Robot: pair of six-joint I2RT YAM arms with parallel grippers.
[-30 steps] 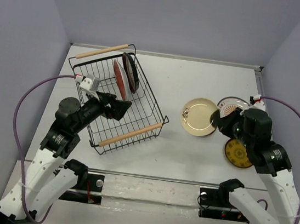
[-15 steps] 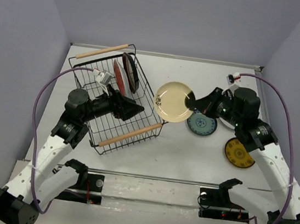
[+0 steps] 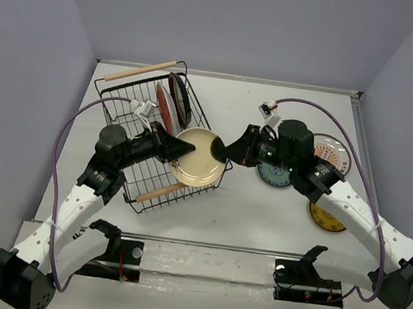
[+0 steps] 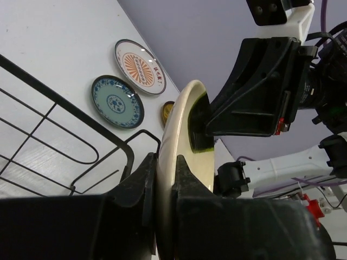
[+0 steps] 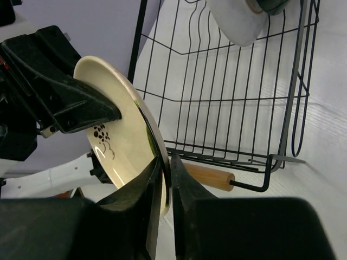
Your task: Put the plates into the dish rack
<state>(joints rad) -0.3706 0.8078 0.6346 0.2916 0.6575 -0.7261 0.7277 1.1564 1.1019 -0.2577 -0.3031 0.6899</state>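
A cream plate with a black mark (image 3: 199,161) hangs tilted over the near right corner of the black wire dish rack (image 3: 200,115). My left gripper (image 3: 184,150) is shut on its left rim and my right gripper (image 3: 222,150) is shut on its right rim. The left wrist view has the plate (image 4: 176,135) edge-on between my left gripper's jaws (image 4: 165,181). The right wrist view shows its marked face (image 5: 116,141) in my right gripper (image 5: 167,184), above the rack (image 5: 227,108). Two plates (image 3: 172,103) stand upright at the rack's far end.
A teal-blue plate (image 3: 274,176), a white sunburst plate (image 3: 335,152) and a yellow plate (image 3: 327,218) lie on the table under and beside my right arm. The rack's near wooden handle (image 5: 209,176) runs just below the held plate; the far handle (image 3: 140,70) sits at the back.
My right arm carried the cream plate left from the table to the rack's corner. My left gripper reached toward it and closed on its rim.
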